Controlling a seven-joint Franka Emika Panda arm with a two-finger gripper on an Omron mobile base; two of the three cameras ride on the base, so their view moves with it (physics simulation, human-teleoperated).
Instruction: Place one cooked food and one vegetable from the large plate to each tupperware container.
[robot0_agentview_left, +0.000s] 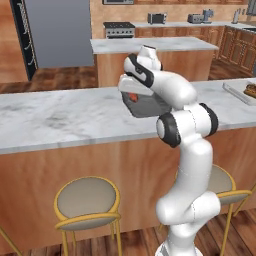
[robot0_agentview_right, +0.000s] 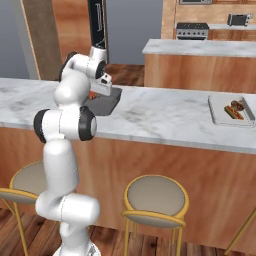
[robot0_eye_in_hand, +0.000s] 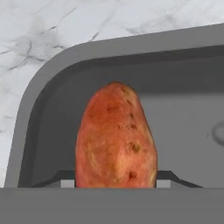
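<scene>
Vegetable (robot0_eye_in_hand: 116, 138): red-orange, tapered, clamped between claw (robot0_eye_in_hand: 116, 183) tips, over dark grey container (robot0_eye_in_hand: 183, 109).
Dark container: on marble desk (robot0_agentview_left: 60, 117), near its far edge.
Pale container (robot0_agentview_right: 231, 110): far along desk, holding food.

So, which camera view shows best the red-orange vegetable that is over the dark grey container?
The hand view. The red-orange vegetable stands large between the finger tips, above the dark grey container. In the left base view it is just a small red spot beside the arm. In the right base view the arm hides nearly all of it.
</scene>
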